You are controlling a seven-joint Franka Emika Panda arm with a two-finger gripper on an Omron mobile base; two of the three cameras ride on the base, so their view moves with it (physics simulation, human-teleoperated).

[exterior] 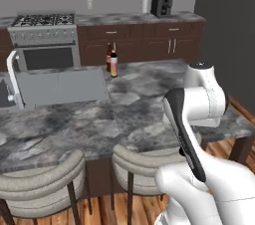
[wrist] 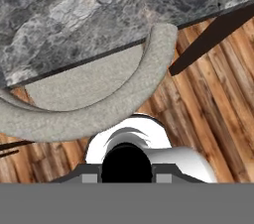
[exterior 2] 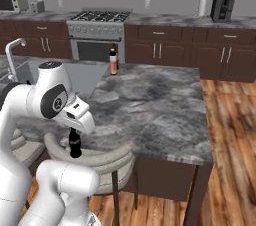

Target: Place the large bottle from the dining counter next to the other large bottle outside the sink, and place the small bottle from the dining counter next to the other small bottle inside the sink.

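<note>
My gripper (exterior 2: 74, 134) hangs just past the front edge of the dining counter (exterior 2: 150, 105), shut on the neck of a small dark bottle (exterior 2: 75, 148). In the hand view the bottle's dark top (wrist: 126, 161) sits between my gripper's (wrist: 126, 178) tips, above a stool. At the counter's far edge the large dark-brown bottle (exterior: 108, 55) stands upright, touching or nearly touching the pale cream-pink large bottle (exterior: 114, 65) (exterior 2: 114, 61). The sink (exterior: 60, 85) with its white faucet (exterior: 14, 77) lies to the left. The other small bottle in the basin is hidden.
Two grey round-backed stools (exterior: 40, 179) (exterior: 144, 169) are tucked under the counter's near edge, one directly below my hand (wrist: 99, 114). A stove (exterior: 45, 40) and dark cabinets line the back wall. Wooden floor (exterior 2: 230, 135) lies open to the right.
</note>
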